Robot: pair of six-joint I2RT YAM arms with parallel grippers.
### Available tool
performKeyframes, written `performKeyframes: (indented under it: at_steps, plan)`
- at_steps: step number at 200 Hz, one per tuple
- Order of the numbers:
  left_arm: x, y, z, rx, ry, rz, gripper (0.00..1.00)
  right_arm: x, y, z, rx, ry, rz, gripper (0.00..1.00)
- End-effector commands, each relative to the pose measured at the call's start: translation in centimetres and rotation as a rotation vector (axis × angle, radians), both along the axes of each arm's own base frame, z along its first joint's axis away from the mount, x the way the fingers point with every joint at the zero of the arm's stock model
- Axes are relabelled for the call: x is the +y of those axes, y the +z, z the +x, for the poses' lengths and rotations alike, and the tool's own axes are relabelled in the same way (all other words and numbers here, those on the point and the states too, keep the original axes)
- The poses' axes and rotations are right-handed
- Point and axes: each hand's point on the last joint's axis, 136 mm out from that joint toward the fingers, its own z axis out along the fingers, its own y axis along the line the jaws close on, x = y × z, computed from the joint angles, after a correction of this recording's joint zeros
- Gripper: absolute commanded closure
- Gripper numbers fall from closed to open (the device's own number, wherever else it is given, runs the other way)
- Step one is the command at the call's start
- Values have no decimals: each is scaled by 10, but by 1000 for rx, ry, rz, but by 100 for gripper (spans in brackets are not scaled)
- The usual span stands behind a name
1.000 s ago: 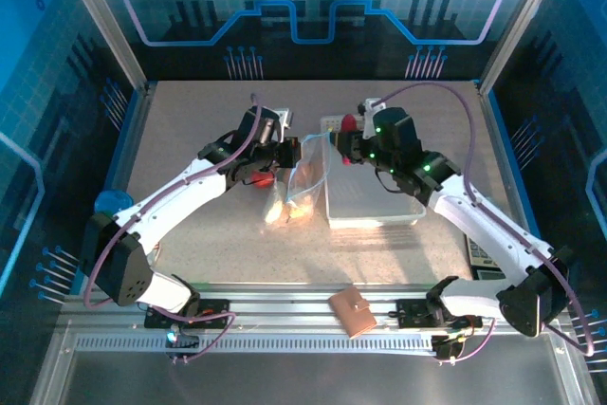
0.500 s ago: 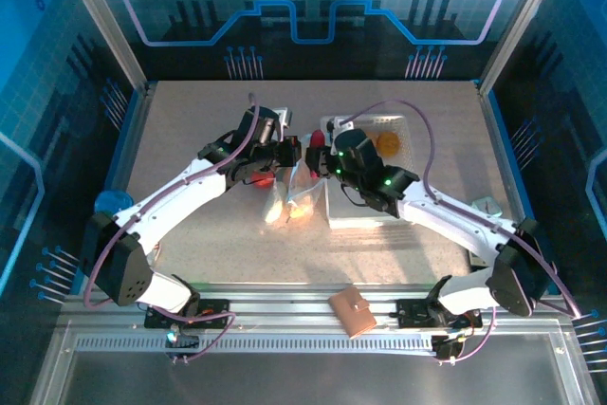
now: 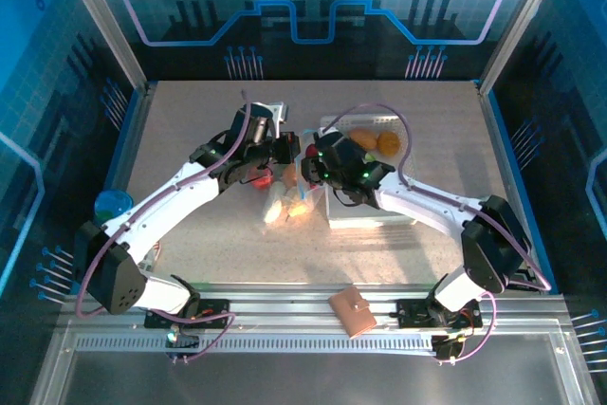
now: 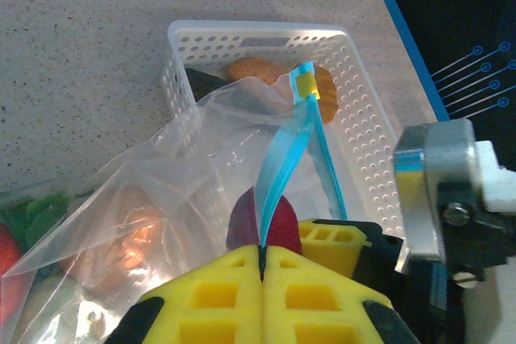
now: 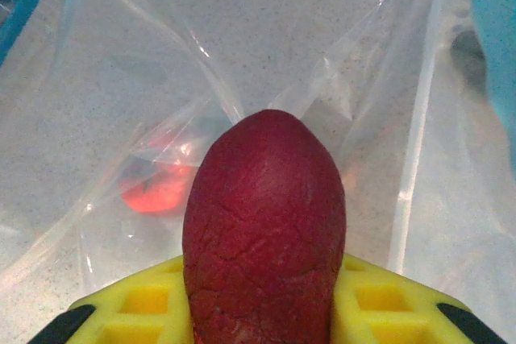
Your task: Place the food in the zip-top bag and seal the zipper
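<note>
My left gripper point(image 4: 262, 249) point(image 3: 285, 149) is shut on the light-blue zipper point(image 4: 286, 151), holding the mouth of the clear zip-top bag point(image 4: 185, 167) point(image 3: 289, 198) up off the table. My right gripper point(image 5: 264, 296) point(image 3: 311, 162) is shut on a dark red piece of food point(image 5: 266, 215) point(image 4: 278, 219), its tip pointing into the bag's mouth point(image 5: 242, 78). Inside the bag lie an orange-red piece point(image 5: 157, 187), a tan-orange piece point(image 4: 121, 239) and a green one point(image 4: 32, 211). Two orange pieces point(image 3: 362, 139) point(image 3: 387, 142) sit in the white perforated basket point(image 3: 375, 211).
The basket point(image 4: 363, 134) stands just right of the bag, close behind the right gripper. A brown wallet point(image 3: 351, 312) lies on the near rail between the arm bases. A blue object point(image 3: 112, 204) sits at the table's left edge.
The right arm has swung left from over the basket to the bag's mouth, carrying the dark red piece. The left arm has stayed put, still gripping the zipper.
</note>
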Motion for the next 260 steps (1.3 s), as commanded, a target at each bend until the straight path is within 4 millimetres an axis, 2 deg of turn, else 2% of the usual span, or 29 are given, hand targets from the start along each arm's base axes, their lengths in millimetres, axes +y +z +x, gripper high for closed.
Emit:
performKeyframes:
  at_steps: [1,16,43,69,90,107,125,149,172,198,218,260]
  plan:
    - [0,28,1,-55,5,-46,100,6,10,2,-15,23,-24,64]
    - [1,26,0,-54,6,-43,100,7,13,2,-21,38,-35,58]
    - [1,25,0,-53,7,-43,100,7,15,2,-16,56,-44,41]
    - [2,26,0,-54,7,-39,100,3,22,4,-29,59,-48,41]
    - [2,26,-1,-55,4,-34,100,-8,42,8,-84,54,-52,41]
    - [4,26,-2,-56,6,-24,100,-27,64,13,-148,42,-77,43]
    - [7,26,-3,-58,11,-12,100,-57,83,20,-178,17,-102,44]
    - [10,28,-5,-68,16,-6,100,-105,88,30,-144,-30,-115,45]
    - [11,30,-5,-71,17,1,100,-146,73,43,-69,-68,-166,43]
    - [11,30,-5,-70,16,4,100,-168,36,58,40,-61,-258,41]
    - [11,28,-4,-66,19,6,100,-171,2,69,146,-42,-319,40]
    - [12,26,-4,-61,22,12,100,-156,-56,85,287,-2,-328,40]
